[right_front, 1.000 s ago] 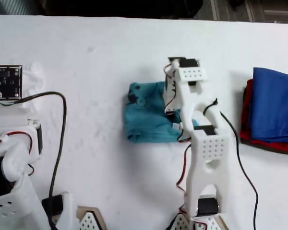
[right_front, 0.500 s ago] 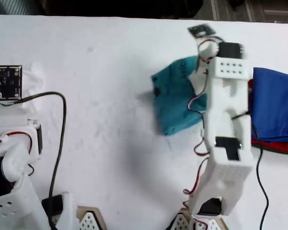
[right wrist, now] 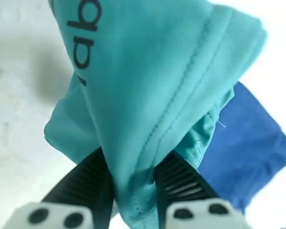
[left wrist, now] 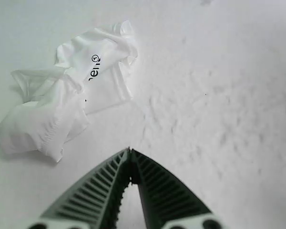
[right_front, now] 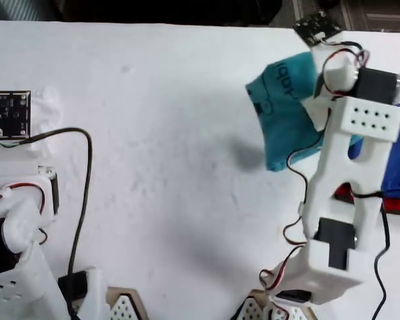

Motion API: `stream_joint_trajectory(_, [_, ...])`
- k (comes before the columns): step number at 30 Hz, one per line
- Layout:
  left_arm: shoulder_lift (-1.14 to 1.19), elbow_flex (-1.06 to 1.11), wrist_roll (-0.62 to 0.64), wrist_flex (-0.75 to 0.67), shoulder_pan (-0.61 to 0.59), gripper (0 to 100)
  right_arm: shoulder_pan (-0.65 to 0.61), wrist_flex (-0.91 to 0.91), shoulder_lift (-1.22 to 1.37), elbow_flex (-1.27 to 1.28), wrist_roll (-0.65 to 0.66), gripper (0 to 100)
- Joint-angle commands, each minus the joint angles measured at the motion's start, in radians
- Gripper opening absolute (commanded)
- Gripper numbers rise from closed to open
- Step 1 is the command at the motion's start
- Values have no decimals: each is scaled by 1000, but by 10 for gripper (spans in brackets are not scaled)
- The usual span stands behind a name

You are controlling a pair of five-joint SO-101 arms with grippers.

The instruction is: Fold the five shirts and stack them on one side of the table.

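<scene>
A folded teal shirt (right_front: 283, 113) hangs lifted off the white table (right_front: 153, 133), pinched between the fingers of my right gripper (right wrist: 133, 167), which is shut on it. In the right wrist view the teal shirt (right wrist: 148, 81) hangs in front of a folded blue shirt (right wrist: 248, 152). The blue shirt (right_front: 399, 157) lies on a red shirt (right_front: 342, 194) at the table's right edge. A crumpled white plastic bag lies just ahead of my left gripper (left wrist: 130, 164), which is shut and empty. In the high view the white plastic bag sits at the far left.
The right arm (right_front: 347, 200) stretches from the front edge up over the stack. The left arm (right_front: 17, 227) and a black cable (right_front: 87, 180) occupy the front left. Bare white tabletop spans the middle.
The right arm has lifted the teal shirt from the table's middle and swung it right and back, toward the blue and red stack. The left arm has stayed still.
</scene>
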Motion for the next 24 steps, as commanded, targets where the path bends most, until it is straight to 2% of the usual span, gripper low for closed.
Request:
stream_joint_trajectory(1, [-7,-3,-6,-18,-5,23,67,1,-79,-46,121,19])
stream_joint_trajectory(11, [-7,-3,-6,-18,-4,24,314,-1,-125,-98,657,19])
stream_joint_trajectory(18, [-7,-3,-6,-18,-2,24,390,-1,-120,-261,792,19])
stream_joint_trajectory(24, [-7,-3,-6,-18,-2,24,421,-64,-99,-272,850,19])
